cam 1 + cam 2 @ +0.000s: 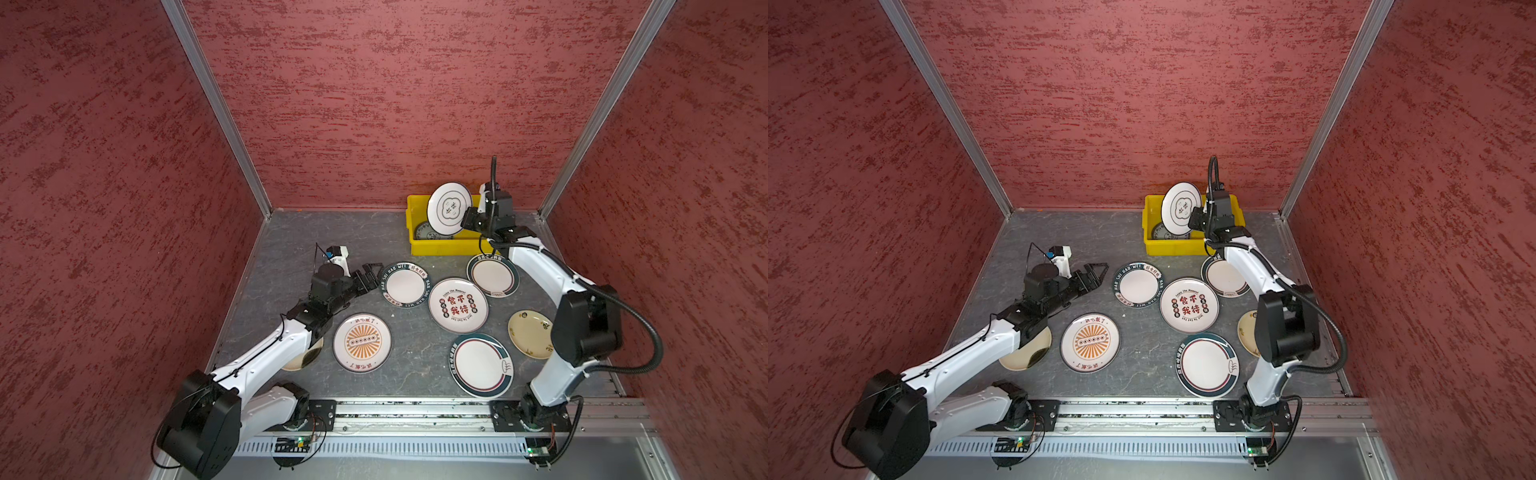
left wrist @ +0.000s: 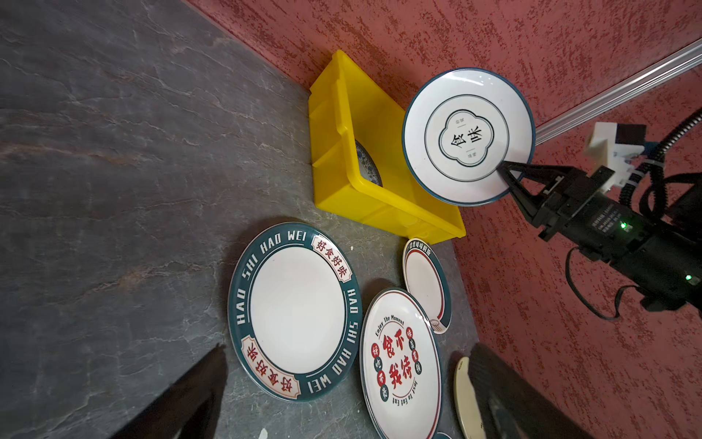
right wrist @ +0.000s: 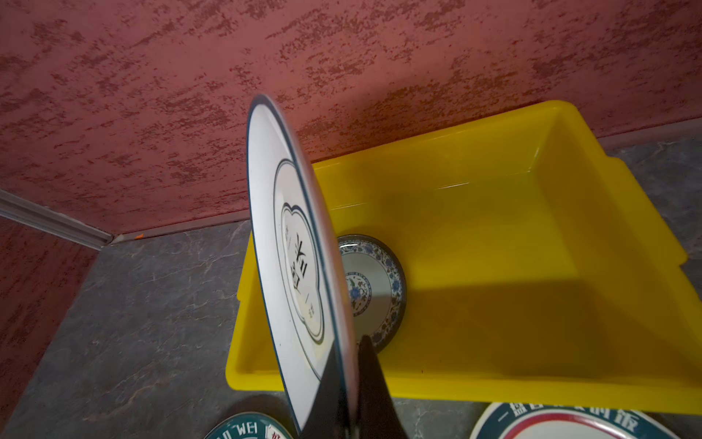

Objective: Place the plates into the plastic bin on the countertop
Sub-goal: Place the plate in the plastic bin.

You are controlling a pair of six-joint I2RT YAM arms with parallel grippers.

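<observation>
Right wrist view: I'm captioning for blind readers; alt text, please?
The right gripper, jaws shut, holds a round white teal-edged plate on edge above a bright yellow plastic bin. A small blue-floral dish lies inside it.

left pincer (image 1: 377,275) spread wide, hovering well above the table | right pincer (image 1: 466,219) clamped tight, held high

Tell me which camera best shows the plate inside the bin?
The right wrist view: it looks into the bin, showing most of the floral plate past the held plate. Both top views catch a small part; the left wrist view, a sliver behind the bin wall.
</observation>
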